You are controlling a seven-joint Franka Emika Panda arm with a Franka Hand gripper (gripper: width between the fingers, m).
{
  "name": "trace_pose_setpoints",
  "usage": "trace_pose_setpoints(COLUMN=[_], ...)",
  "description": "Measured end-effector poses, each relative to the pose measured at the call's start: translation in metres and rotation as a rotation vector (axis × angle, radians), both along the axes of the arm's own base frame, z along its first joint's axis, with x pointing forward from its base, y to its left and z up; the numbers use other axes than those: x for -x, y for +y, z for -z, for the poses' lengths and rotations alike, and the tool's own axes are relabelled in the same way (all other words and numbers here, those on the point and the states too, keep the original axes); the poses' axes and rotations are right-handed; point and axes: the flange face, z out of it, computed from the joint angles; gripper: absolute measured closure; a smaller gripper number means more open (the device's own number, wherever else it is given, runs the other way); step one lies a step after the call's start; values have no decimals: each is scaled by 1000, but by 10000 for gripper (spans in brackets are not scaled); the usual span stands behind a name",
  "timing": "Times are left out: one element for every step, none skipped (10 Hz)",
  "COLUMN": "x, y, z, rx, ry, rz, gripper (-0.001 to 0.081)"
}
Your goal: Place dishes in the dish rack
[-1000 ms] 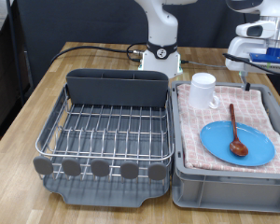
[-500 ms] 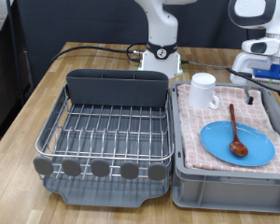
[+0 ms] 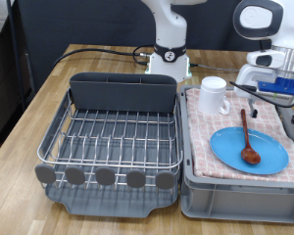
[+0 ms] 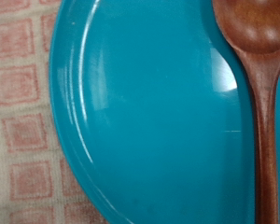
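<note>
On the exterior view's left sits the dish rack (image 3: 108, 147), wire grid bare as far as I can see and nothing in the tall cutlery compartment (image 3: 122, 93), so from where I'm sitting none of the dishes have made it over yet. Moving right, there's the grey crate (image 3: 201, 191) with the pink checkered cloth (image 3: 201, 132), and on that cloth the white mug (image 3: 214, 95) stands upside down near the back, with the blue plate (image 3: 269, 157) in front of it and the wooden spoon (image 3: 246, 132) lying across the plate, bowl end resting on it. Far right, the gripper (image 3: 267, 80) hangs above the crate's back corner, and honestly I can't tell if the fingers are open or closed from this angle. The wrist view shows no fingers at all, just plate and the spoon running along one edge of the picture. My read is I'm lining up on the spoon, since it sits on top of the plate. To do that well I'd want the handle centred between the fingers, not off at the edge like now.
</note>
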Motion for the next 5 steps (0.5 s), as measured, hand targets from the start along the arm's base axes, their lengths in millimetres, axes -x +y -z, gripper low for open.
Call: trace_pose_setpoints(x=[2,3,5,7,8], y=[-7,-14,-21,-27,-32], z=[5,10,15,19,23], rx=[-4,-8,-11,-12,-11], ry=[-1,-3,-11,-14,-13], rz=[-1,-5,-17,-25,-29], gripper=[4,4,4,4,4])
